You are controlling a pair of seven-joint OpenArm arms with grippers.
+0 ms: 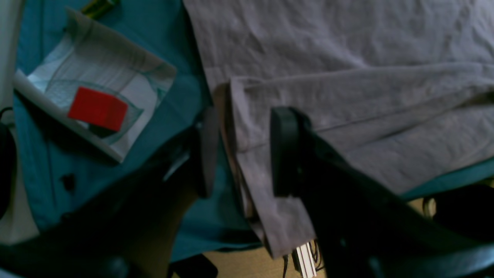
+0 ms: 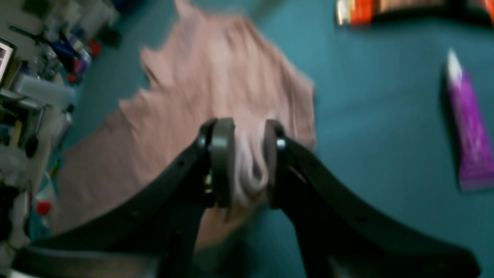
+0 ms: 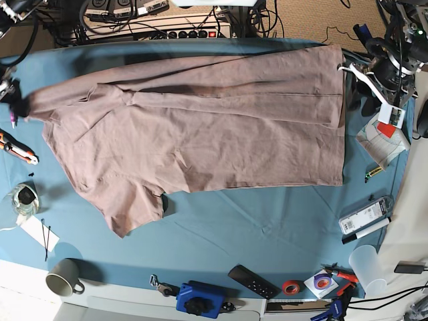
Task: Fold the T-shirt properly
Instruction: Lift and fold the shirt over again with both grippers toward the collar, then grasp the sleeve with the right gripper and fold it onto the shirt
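The mauve-brown T-shirt (image 3: 214,127) lies spread across the blue table cover (image 3: 267,221), with its far edge folded over toward the middle. My right gripper (image 2: 247,127) is shut on a bunched bit of the shirt (image 2: 216,88) and holds the shirt's left end at the table's left edge (image 3: 19,107). My left gripper (image 1: 247,116) is above the shirt's right far corner (image 3: 346,67). Its jaws stand apart and empty, with the cloth flat well below them.
A white sheet with a red card (image 1: 96,108) lies right of the shirt. A purple tube (image 2: 471,127) lies by the left edge. A mug (image 3: 63,277), a remote (image 3: 253,281), red tape (image 3: 289,287) and a plastic cup (image 3: 364,267) line the front.
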